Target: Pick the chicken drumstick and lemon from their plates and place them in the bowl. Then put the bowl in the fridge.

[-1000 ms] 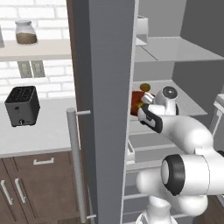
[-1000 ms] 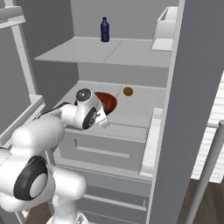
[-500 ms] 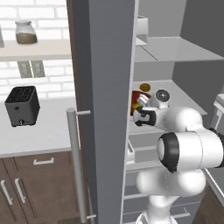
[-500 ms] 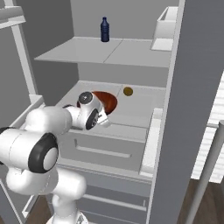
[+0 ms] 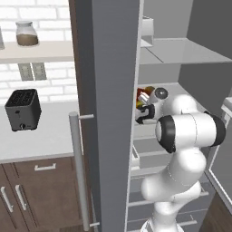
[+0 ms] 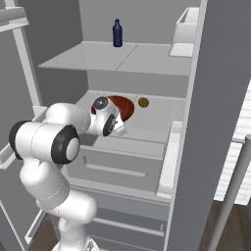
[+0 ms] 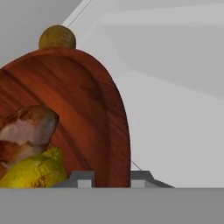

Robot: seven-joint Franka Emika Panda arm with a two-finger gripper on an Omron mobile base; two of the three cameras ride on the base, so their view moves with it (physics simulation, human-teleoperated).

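Note:
The reddish-brown bowl (image 7: 87, 109) rests on the fridge's middle shelf (image 6: 147, 130), also seen from the right (image 6: 125, 105) and as a red sliver past the door (image 5: 141, 96). Inside it lie the brown chicken drumstick (image 7: 30, 127) and the yellow lemon (image 7: 30, 170). My gripper (image 7: 112, 178) is at the bowl's near rim, one fingertip on each side of the wall, shut on it. The hand (image 6: 110, 125) sits just in front of the bowl. The plates are out of view.
A small brown round thing (image 6: 143, 102) lies on the shelf behind the bowl. A blue bottle (image 6: 117, 33) and a white box (image 6: 186, 27) stand on the upper shelf. The open grey door (image 5: 113, 113) with its bar handle (image 5: 77, 167) stands left; a toaster (image 5: 22, 108) is on the counter.
The arm's elbow has swung up while the hand stayed at the bowl's rim. The bowl has moved further back on the shelf.

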